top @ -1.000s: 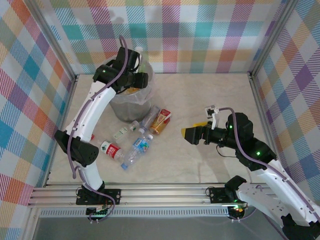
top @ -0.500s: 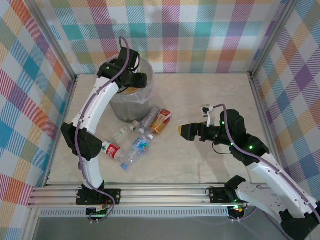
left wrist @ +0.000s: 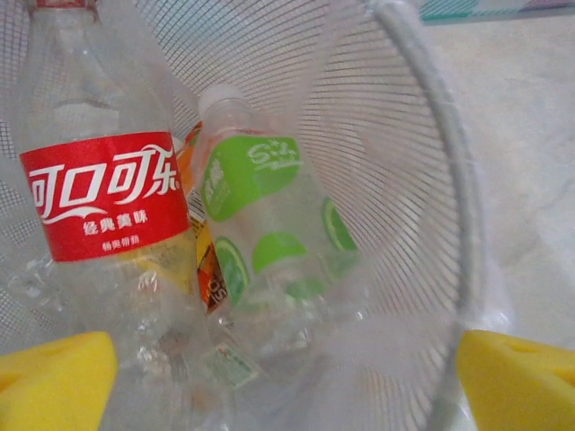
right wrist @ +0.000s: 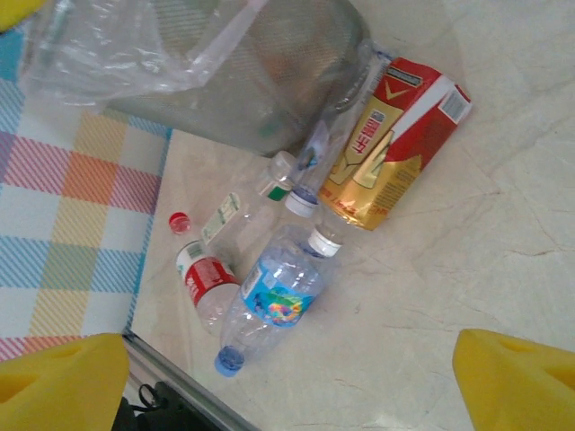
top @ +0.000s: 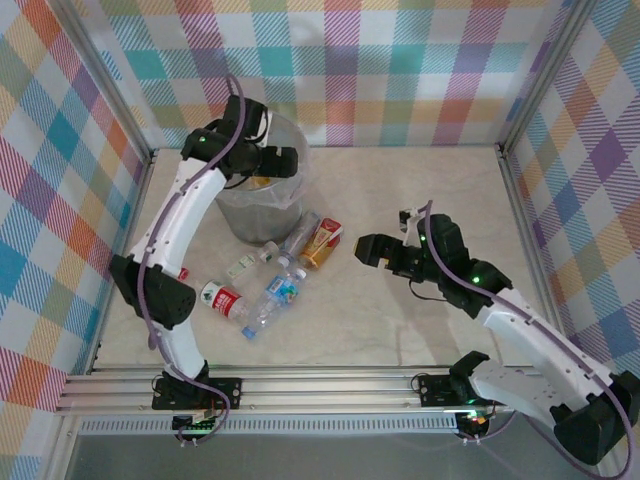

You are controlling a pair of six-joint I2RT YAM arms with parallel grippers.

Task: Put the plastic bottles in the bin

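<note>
Plastic bottles point(left wrist: 108, 206) sit in bin point(left wrist: 454, 224) under left end effector point(left wrist: 287, 382), gaping empty.

The red-labelled bottle point(left wrist: 103, 193) is cut off at its cap, hiding most of an orange-labelled bottle point(left wrist: 208, 278) behind.

Bottles point(left wrist: 269, 215) in bin point(top: 250, 220), loose bottles point(top: 272, 298) before it

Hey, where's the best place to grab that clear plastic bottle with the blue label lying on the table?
Probably the labelled middle of the clear blue-label bottle, from straight above, fingers spanning its width: it lies flat on its side, with a red-labelled bottle close beside it.
</note>
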